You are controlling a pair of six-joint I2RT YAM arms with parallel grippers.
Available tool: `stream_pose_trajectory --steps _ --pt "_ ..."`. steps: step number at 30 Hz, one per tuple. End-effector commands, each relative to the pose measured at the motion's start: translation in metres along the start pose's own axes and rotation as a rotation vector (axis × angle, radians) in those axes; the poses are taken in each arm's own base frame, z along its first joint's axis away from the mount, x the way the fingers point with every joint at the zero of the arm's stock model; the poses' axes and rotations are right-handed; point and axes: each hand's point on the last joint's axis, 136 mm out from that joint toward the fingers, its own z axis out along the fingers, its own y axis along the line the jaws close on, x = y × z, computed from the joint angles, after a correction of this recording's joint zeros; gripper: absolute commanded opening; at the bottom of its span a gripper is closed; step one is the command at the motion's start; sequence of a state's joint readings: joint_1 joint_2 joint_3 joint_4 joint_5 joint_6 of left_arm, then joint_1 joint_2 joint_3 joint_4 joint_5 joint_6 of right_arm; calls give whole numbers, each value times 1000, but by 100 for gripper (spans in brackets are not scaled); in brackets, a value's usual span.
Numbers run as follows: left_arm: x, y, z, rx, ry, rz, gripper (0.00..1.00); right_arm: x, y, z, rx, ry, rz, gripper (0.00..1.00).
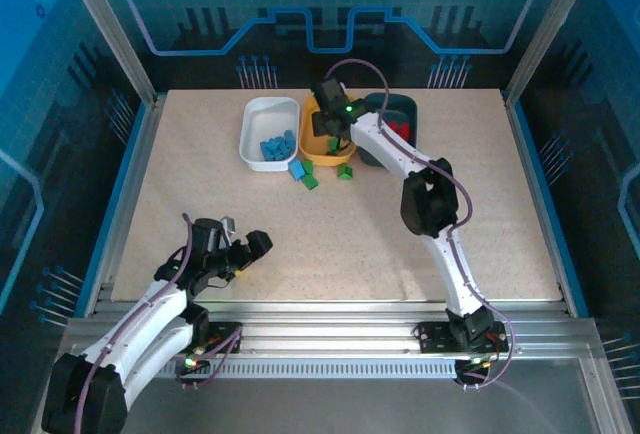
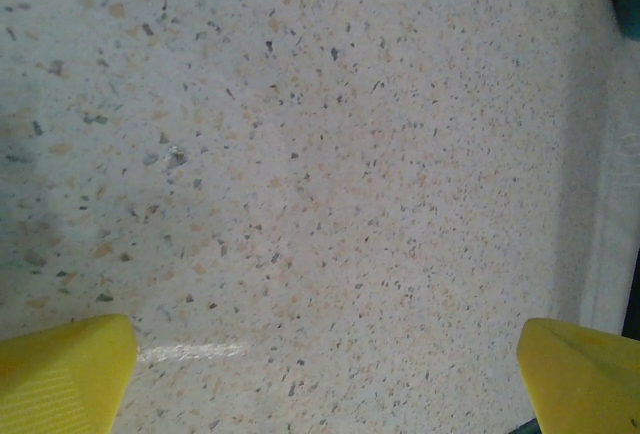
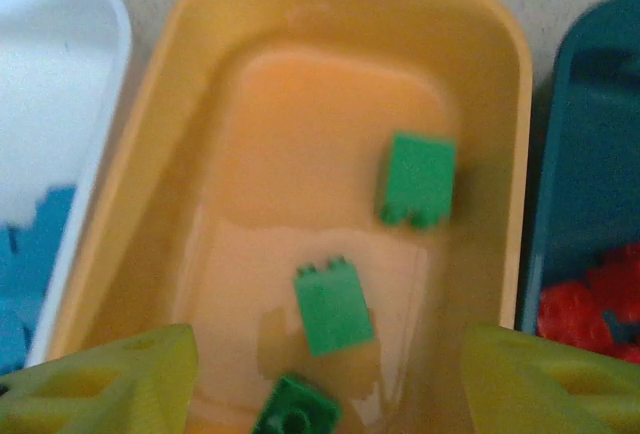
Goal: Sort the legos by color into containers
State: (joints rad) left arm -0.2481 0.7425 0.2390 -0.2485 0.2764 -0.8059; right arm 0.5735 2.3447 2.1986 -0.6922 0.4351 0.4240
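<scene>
Three green bricks [image 3: 334, 306] in yellow tray [image 3: 200, 84]. White tray [image 1: 268, 117] to its left holds blue bricks [image 1: 277, 146]; teal tray [image 1: 405, 105] to its right holds red bricks [image 1: 400, 132]; counts of those unclear. Loose on table [image 1: 200, 184] just before trays: one blue brick [image 1: 297, 168], three loose green bricks [image 1: 310, 181]. Right arm [image 1: 430, 204] stretched far forward, right gripper [image 3: 325, 384] over yellow tray, fingers spread, gripping nothing. Left arm [image 1: 150, 314] folded at near left, left gripper [image 2: 325, 369] spread wide above bare table.

White tray [image 1: 268, 116], orange-yellow tray [image 1: 313, 144] and teal tray [image 1: 405, 107] block the far edge of the tabletop [image 1: 350, 244], loose bricks [image 1: 310, 181] just before them; the middle lies open.
</scene>
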Motion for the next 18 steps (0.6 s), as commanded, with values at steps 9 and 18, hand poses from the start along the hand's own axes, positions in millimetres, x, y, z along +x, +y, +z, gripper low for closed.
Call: stream_pose_trajectory --steps 9,18 --pt "-2 -7 4 10 21 7 99 98 -20 -37 79 78 83 78" --pt "-2 -10 1 7 24 4 99 120 -33 14 71 175 144 73"
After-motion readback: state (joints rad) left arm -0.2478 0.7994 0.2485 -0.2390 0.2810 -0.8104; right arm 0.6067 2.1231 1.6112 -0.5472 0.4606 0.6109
